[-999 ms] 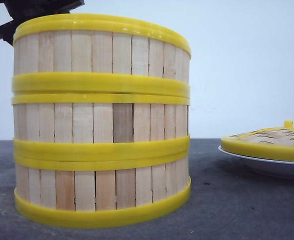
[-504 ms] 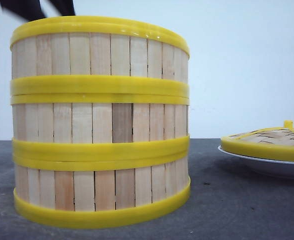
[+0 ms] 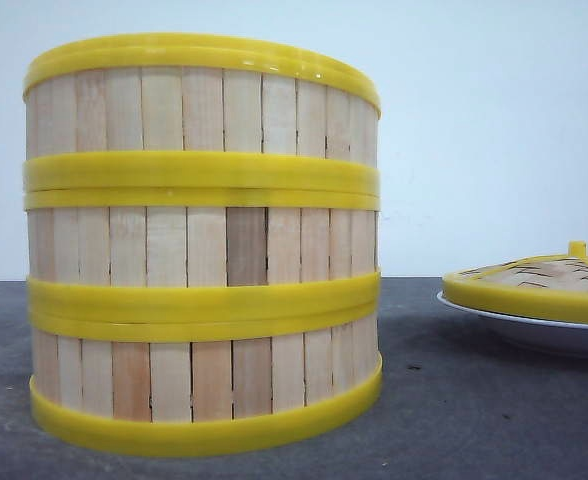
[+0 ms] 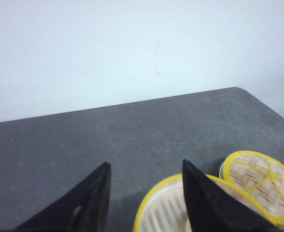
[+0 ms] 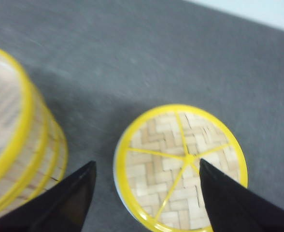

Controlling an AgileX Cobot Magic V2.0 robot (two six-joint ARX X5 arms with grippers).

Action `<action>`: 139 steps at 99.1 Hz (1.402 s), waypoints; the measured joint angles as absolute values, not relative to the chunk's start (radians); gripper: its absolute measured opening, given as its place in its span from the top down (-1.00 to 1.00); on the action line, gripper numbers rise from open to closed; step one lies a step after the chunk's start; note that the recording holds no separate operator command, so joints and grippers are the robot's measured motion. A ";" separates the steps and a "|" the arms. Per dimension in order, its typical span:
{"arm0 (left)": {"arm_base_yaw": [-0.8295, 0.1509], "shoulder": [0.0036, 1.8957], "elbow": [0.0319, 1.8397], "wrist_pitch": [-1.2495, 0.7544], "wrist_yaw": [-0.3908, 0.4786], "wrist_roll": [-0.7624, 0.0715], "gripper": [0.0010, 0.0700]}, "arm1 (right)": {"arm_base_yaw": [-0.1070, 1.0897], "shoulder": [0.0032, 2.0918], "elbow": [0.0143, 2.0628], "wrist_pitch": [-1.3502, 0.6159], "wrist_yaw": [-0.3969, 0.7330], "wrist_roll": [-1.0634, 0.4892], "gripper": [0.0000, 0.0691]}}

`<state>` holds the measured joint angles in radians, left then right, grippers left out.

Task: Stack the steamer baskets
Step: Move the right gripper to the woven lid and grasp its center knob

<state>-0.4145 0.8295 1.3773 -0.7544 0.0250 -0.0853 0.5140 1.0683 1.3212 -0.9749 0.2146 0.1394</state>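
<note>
Three steamer baskets [image 3: 202, 245] stand stacked at frame left on the grey counter [image 3: 474, 420]; a woven lid [image 3: 534, 280] rests on a plate [image 3: 534, 330] at right. Left tool [image 4: 147, 193] and right tool [image 5: 147, 193] both gape, empty.

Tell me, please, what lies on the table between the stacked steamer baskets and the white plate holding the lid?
Nothing: the front view shows only bare grey table between the steamer baskets and the plate with its lid.

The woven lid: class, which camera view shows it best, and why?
The right wrist view: the lid shows whole from above. The front view shows its edge side-on, cut off; the left wrist view shows part.
</note>
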 joint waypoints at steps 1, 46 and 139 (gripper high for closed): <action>-0.415 0.823 1.374 -0.759 0.025 -0.085 0.23 | 0.507 1.076 1.321 -0.974 0.210 0.139 -0.19; -0.415 0.561 1.242 -0.926 0.112 -0.077 0.23 | 0.233 1.299 1.107 -0.761 0.051 0.140 -0.16; -0.415 0.473 1.242 -1.060 0.112 -0.077 0.23 | 0.196 1.508 1.106 -0.660 0.052 0.165 0.54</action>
<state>-0.4149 0.4728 1.2423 -1.0595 0.1116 -0.0772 0.1959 1.5078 1.1061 -0.6601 0.0525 0.1650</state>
